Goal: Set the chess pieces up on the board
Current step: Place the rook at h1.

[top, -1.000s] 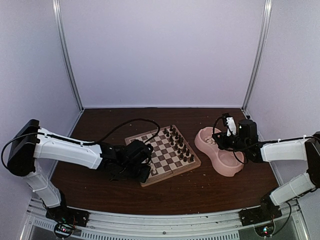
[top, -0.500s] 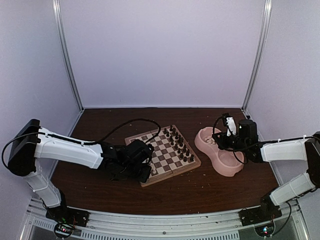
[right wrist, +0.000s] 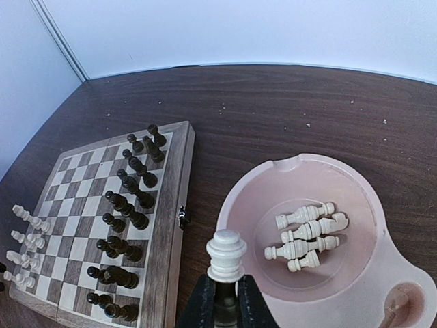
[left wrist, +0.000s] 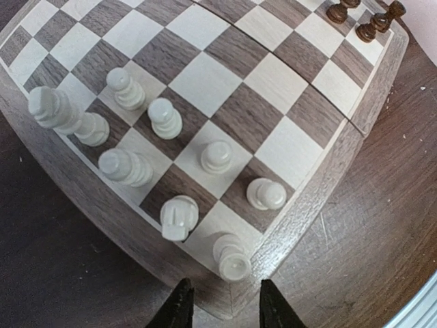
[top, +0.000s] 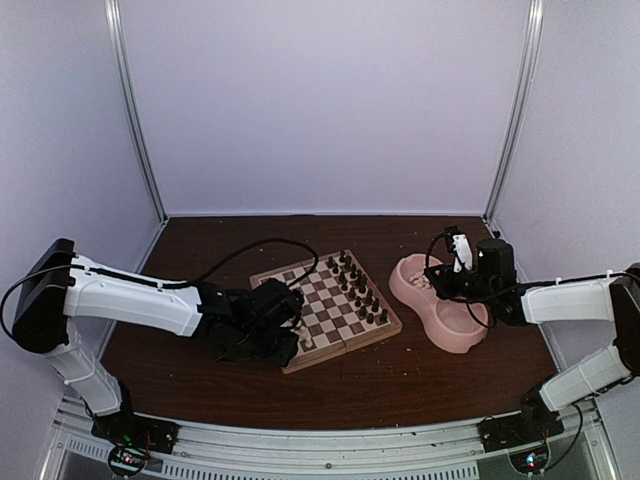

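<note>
The board (top: 322,310) lies mid-table, with dark pieces (right wrist: 126,205) lined up along its right side. Several white chess pieces (left wrist: 164,117) stand in two rows at its near-left corner. One white piece (left wrist: 232,256) stands upright on the corner square, just beyond the tips of my left gripper (left wrist: 225,311). That gripper is open, with nothing between its fingers. My right gripper (right wrist: 225,297) hovers between the board and the bowl, shut on the stem of an upright white piece (right wrist: 226,254). Several more white pieces (right wrist: 307,236) lie flat in the pink bowl.
The pink double bowl (top: 470,335) sits right of the board; its rim (right wrist: 229,205) is close to my right gripper. A small metal clasp (right wrist: 181,217) sticks out of the board's right edge. A black cable (top: 260,245) loops over the board's far left corner.
My left gripper's jaws have parted and let go of the white piece on the corner square. The right arm and its held piece have not moved.
</note>
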Available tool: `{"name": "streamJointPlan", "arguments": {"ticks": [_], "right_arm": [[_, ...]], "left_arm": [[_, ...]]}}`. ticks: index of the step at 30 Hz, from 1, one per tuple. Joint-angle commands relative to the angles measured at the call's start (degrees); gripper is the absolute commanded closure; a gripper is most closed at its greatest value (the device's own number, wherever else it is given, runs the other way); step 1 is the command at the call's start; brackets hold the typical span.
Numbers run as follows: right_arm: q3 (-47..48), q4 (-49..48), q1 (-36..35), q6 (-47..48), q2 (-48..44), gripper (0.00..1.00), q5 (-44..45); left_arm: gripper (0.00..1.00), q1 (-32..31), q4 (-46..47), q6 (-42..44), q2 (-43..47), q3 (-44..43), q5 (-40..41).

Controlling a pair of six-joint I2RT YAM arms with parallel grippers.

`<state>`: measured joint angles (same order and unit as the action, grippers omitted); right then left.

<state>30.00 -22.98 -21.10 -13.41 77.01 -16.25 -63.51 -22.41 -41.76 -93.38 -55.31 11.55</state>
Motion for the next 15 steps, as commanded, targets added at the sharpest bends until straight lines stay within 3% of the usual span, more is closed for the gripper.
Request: {"name": "streamJointPlan", "arguments": {"ticks": [1, 6, 11, 13, 15], "right_arm": [[-0.6, -1.2, 0.3, 0.5, -1.7, 0.99, 0.3], [-1.5, -2.1, 0.3, 0.7, -3.3, 0.99, -3.0], [-2.4, -7.5, 0.3, 0.4, -4.0, 1.0, -15.2], [-2.0, -9.6, 0.1, -0.6, -3.8, 1.0, -19.7], [-1.2, -10.3, -0.6, -0.9, -3.5, 1.0, -22.5]], "left_arm": [[0.65, -0.3, -3.0, -1.1, 5.3, -1.1, -0.9], [0.64, -0.2, -8.4, -1.6, 11.7, -0.2, -3.3], [0.6, -0.2, -10.6, -2.3, 18.2, -1.1, -6.6], [0.51, 0.0, -9.7, -2.0, 19.8, -1.9, -9.1], [0.3, 0.3, -9.4, -1.3, 20.3, -3.1, -11.3]]}}
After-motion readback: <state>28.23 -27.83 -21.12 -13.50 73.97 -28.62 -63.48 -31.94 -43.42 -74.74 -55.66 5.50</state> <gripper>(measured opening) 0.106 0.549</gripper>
